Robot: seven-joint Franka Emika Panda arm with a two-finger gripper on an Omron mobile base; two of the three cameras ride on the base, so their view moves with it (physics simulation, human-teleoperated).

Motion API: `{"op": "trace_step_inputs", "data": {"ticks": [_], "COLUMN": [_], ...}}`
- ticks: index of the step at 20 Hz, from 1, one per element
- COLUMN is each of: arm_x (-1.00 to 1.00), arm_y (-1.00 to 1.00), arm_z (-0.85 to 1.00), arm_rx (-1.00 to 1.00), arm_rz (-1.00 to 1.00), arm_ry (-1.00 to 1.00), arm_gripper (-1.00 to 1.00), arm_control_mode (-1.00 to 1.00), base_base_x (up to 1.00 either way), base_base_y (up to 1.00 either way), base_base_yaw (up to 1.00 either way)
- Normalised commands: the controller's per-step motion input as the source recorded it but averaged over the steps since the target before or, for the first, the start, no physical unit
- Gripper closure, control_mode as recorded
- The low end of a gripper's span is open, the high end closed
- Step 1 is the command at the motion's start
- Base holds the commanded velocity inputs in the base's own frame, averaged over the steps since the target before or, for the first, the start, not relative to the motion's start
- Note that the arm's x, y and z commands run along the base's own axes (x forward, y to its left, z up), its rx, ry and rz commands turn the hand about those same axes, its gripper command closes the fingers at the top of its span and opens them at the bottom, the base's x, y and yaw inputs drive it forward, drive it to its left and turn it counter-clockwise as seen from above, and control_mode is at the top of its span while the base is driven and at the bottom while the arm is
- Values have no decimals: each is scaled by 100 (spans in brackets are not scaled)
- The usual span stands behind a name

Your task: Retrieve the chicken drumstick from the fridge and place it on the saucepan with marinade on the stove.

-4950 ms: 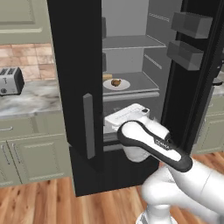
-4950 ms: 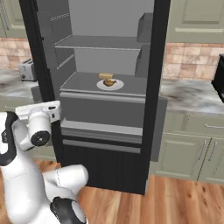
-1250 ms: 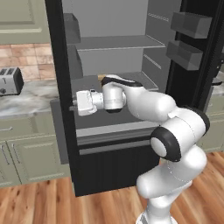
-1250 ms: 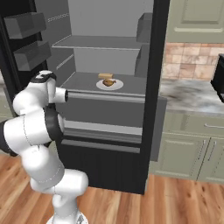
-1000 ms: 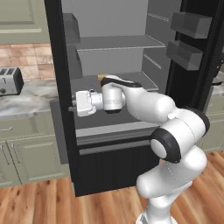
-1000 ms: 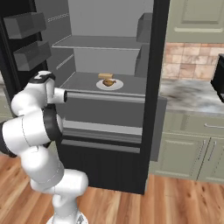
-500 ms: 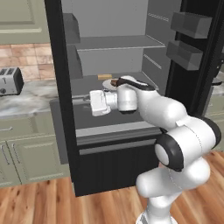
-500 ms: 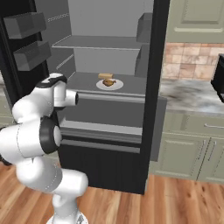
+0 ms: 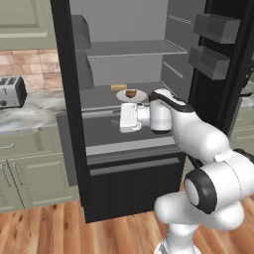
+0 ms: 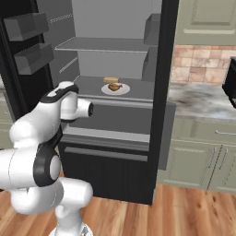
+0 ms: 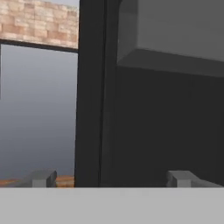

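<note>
In the left base view, a toaster [image 9: 11, 92] stands on the marble counter [image 9: 27, 113], well to the left of the fridge [image 9: 69, 124]. The fridge is open, its pale grey shelves bare to the room. On the middle shelf sits a white plate [image 9: 132, 95], and on the plate lies the chicken drumstick [image 9: 131, 93], a small golden-brown lump. Its long axis appears to run roughly across the shelf, side to side, though it is too small to tell which end points where. Just behind the plate, touching or nearly touching its far rim, lies a paler tan block [image 9: 118, 87].

The white arm reaches in front of the fridge, level with the drawer front below that shelf. Its hand points to the left, toward the fridge's dark left wall, and sits below and in front of the plate, apart from it.

In the right base view the plate [image 10: 115, 89] with the drumstick [image 10: 114, 86] sits near the middle of the same shelf, the tan block [image 10: 110, 80] behind it. To the right of the fridge [image 10: 161, 106] runs more marble counter [image 10: 203, 103].

In the hand view the gripper [image 11: 111, 178] is spread wide, its fingers [image 11: 41, 178] far apart at the bottom, nothing between them, touching nothing. Ahead stands a dark upright edge of the fridge [image 11: 89, 96].
</note>
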Motion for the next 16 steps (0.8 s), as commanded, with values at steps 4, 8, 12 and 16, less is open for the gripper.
{"op": "trace_step_inputs", "data": {"ticks": [4, 8, 12, 16], "arm_x": [-2, -3, -6, -13], "arm_y": [-12, -15, -13, -21], "arm_z": [0, 0, 0, 0], "arm_rx": [-5, -2, -1, 0], "arm_rz": [-40, -42, -38, -34], "arm_ry": [1, 1, 1, 0], "arm_gripper": [-100, -100, -100, -100], "arm_control_mode": [-100, -100, -100, -100], "base_base_x": [0, 0, 0, 0], "base_base_y": [0, 0, 0, 0], "base_base_yaw": [0, 0, 0, 0]}}
